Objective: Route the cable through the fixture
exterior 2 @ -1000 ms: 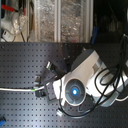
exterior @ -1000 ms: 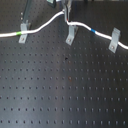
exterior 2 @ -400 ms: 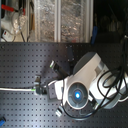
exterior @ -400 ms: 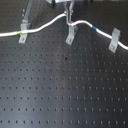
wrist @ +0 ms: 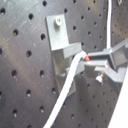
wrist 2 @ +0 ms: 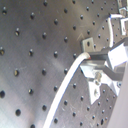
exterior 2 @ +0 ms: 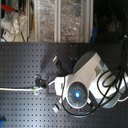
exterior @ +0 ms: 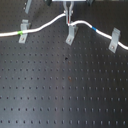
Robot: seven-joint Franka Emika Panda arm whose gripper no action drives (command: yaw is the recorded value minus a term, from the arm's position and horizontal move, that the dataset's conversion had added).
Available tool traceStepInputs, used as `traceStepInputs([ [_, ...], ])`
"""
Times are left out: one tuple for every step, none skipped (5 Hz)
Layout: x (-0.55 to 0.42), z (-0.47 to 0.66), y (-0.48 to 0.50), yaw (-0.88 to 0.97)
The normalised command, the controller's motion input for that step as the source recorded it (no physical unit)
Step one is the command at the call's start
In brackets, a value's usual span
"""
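White cable [exterior: 50,23] pinched in closed fingers [exterior: 68,19], directly at twelve o'clock above the fixture [exterior: 70,35].

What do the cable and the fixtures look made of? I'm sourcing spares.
The cable: probably smooth white plastic sheathing, bending softly, with green and blue bands. The fixtures, such as the middle one: seemingly folded sheet metal, dull silvery-grey, screwed to the board.

You get one oblique front view, one overhead, and two close wrist views sharing the black perforated metal board [exterior: 60,95].
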Motion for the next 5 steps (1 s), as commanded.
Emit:
traceStepInputs([
  [0.001,0.18,-0.009,0.9],
  [-0.023,0.12,0.001,0.15],
  [-0.281,0.04,-0.083,-0.29],
  [-0.478,0.01,-0.204,-0.37],
  [-0.441,0.01,-0.255,-0.35],
])
